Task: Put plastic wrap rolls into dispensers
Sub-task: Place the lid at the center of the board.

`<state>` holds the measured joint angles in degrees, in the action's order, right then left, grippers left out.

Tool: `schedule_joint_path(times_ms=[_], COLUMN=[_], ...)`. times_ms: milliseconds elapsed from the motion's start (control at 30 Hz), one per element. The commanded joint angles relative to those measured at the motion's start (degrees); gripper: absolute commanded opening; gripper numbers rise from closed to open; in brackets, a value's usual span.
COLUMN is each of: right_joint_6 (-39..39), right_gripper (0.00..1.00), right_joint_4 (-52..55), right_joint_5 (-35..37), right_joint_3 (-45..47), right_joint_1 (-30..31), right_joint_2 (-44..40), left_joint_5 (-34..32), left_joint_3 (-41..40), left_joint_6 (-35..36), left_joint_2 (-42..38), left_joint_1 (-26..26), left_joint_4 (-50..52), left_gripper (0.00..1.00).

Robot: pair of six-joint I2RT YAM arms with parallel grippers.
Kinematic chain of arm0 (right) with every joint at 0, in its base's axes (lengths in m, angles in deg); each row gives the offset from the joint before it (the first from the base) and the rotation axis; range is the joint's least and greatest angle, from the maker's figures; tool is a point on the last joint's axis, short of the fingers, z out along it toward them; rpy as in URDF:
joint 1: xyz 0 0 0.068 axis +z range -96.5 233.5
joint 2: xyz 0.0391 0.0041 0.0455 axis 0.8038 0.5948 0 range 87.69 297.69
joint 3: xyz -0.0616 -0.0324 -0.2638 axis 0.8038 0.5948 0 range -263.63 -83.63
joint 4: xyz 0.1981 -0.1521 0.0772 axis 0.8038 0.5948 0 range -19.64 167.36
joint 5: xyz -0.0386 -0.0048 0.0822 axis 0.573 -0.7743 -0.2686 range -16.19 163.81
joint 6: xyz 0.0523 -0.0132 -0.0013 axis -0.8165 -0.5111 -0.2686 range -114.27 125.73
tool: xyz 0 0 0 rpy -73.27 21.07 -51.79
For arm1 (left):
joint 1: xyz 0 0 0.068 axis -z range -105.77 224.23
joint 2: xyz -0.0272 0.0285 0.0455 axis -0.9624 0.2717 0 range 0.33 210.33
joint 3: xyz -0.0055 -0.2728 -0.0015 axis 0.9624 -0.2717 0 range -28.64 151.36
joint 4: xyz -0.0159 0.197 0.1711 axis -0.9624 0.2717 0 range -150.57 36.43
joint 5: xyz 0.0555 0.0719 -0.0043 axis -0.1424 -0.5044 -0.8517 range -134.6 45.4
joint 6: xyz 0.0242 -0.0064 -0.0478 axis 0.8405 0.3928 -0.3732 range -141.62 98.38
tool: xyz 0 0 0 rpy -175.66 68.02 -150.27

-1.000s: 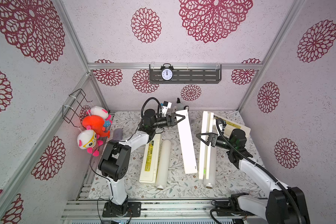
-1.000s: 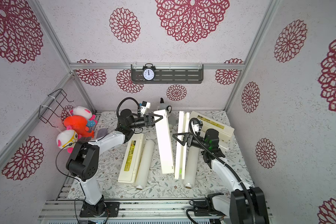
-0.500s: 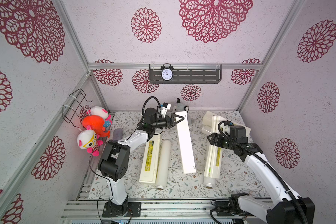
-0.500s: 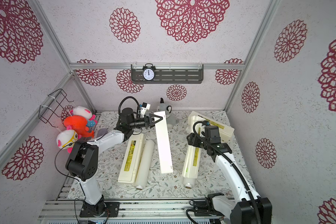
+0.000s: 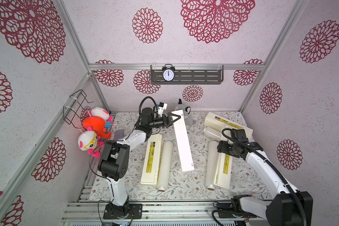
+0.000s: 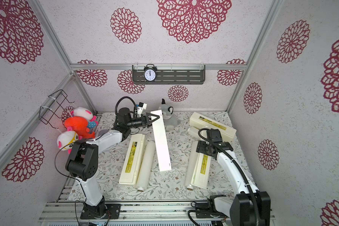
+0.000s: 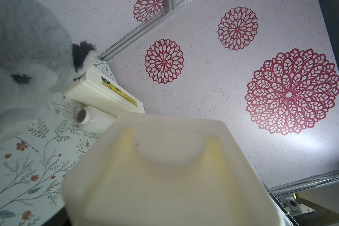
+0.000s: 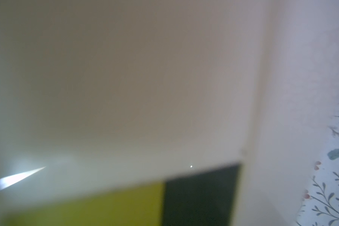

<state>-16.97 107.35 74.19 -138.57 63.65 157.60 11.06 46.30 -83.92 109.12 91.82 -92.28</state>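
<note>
- Floral-printed mat (image 5: 184, 187) covers the floor of a booth whose walls (image 5: 204, 94) carry crimson medallions. A clock (image 5: 168, 75) sits on the back shelf (image 5: 200, 78).
- Left gripper (image 5: 173, 119): jaws clamped across the far end of the held dispenser (image 5: 183, 144). This plain cream box runs lengthwise over mid-mat with its far end raised, just in front of the grey plush (image 5: 189, 121).
- Left dispenser (image 5: 151, 156): flat on the mat, lid closed, label up. The left roll (image 5: 164, 162) lies close alongside it, outside the box.
- Right gripper (image 5: 223, 149): points down onto the far half of the right dispenser (image 5: 223, 172). Its fingers are hidden under the wrist, so whether they are spread or clamped cannot be told. The right wrist view shows only a blurred lid and label.
- Right roll (image 5: 211, 164): on the mat along that box's inner side.
- Far dispenser (image 5: 226, 123): closed, at the back right, with the far roll (image 5: 211, 132) beside it.
</note>
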Motion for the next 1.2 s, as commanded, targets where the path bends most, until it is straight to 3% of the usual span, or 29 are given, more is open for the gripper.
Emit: schedule_joint_path(times_ms=[0, 133, 433, 800, 900, 1067, 1167], right_joint_6=[-3.3, -5.8, -9.8, -9.5, -8.7, -7.0, -5.7], right_gripper=[0.64, 0.65, 0.64, 0.66, 0.72, 0.92, 0.99], right_joint_4=[-5.1, -8.0, -11.0, -5.8, -6.5, -8.3, -7.4], right_joint_5=[-2.9, -2.3, 1.0, 12.6, 12.4, 8.9, 8.8], right_joint_3=[-4.9, -9.0, -16.7, -19.3, -18.3, -18.6, -19.8], right_joint_1=[5.3, 10.2, 15.4, 18.7, 18.7, 19.1, 19.3], right_joint_2=[3.8, 11.4, 27.3, 38.4, 39.1, 38.4, 37.5], left_joint_5=[3.2, 4.0, 4.8, 4.5, 4.4, 4.3, 4.0], left_joint_3=[-0.7, -2.2, -4.4, -5.2, -5.6, -5.8, -5.4], left_joint_6=[-7.4, -11.8, -10.0, -9.9, -9.8, -9.0, -7.9], left_joint_2=[0.8, 0.2, -4.3, -4.4, -4.5, -4.5, -4.3], left_joint_1=[-2.6, -5.4, -9.4, -10.8, -10.8, -10.8, -10.6], left_joint_4=[-11.7, -17.0, -14.8, -14.2, -14.1, -12.8, -10.7], left_gripper=[0.65, 0.65, 0.66, 0.66, 0.66, 0.66, 0.66])
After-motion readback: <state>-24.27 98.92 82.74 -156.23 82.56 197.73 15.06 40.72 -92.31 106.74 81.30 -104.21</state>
